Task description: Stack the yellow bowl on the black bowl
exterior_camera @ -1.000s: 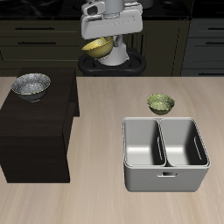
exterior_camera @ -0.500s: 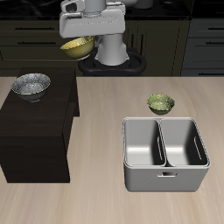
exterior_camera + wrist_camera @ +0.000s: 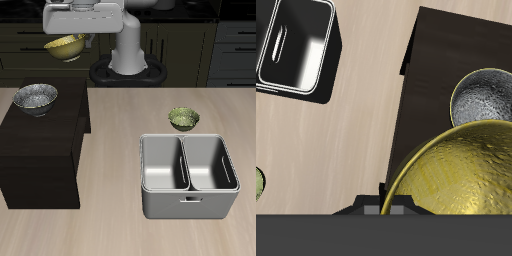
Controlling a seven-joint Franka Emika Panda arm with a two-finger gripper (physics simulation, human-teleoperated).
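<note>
Arm is extended high and sideways; the fingers (image 3: 68, 36) are pinched on the rim of the yellow bowl (image 3: 64, 46), held aloft behind and to the right of the black bowl (image 3: 35, 98) on the dark cabinet (image 3: 40, 150). No legible writing is seen.

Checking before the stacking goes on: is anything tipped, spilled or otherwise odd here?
Nothing stands out. The yellow bowl hangs in the air, carried by the gripper. The black bowl sits upright on the dark cabinet. The olive-green bowl stands upright on the table behind the grey two-compartment caddy. No spill shows.
</note>
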